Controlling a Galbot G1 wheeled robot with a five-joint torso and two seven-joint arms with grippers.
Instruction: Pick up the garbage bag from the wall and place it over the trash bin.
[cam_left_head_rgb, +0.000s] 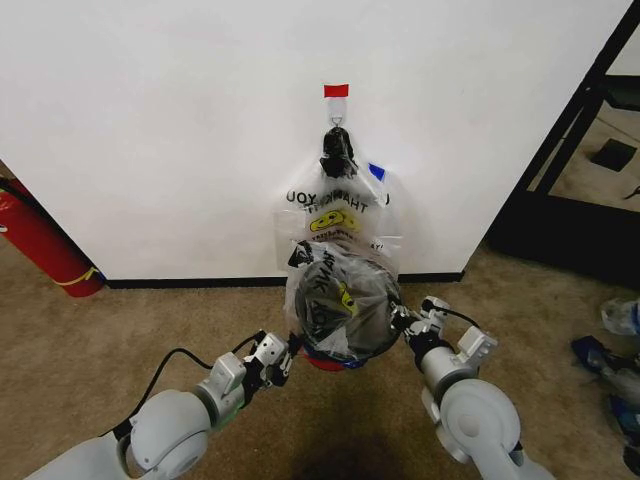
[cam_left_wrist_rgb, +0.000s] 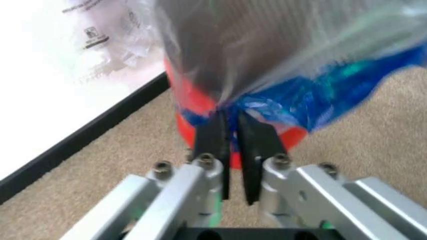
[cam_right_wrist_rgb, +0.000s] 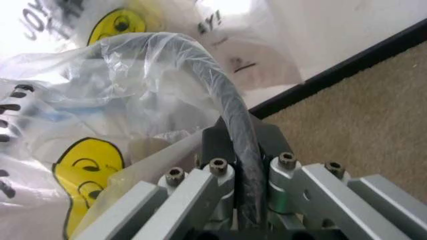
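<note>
Bag (cam_left_head_rgb: 343, 300) is draped over the bin (cam_left_head_rgb: 330, 362) on the carpet by the wall (cam_left_head_rgb: 180, 130). Left gripper (cam_left_wrist_rgb: 230, 131) pinches blue trim low on the bin; right gripper (cam_right_wrist_rgb: 241, 145) clamps bag and rim. Advice: tug down evenly both sides, keep the rim fully covered before letting go.

A red fire extinguisher (cam_left_head_rgb: 42, 243) leans against the white surface at left. Brown carpet (cam_left_head_rgb: 100, 340) covers the floor. A dark doorway frame (cam_left_head_rgb: 570, 130) stands at right.
</note>
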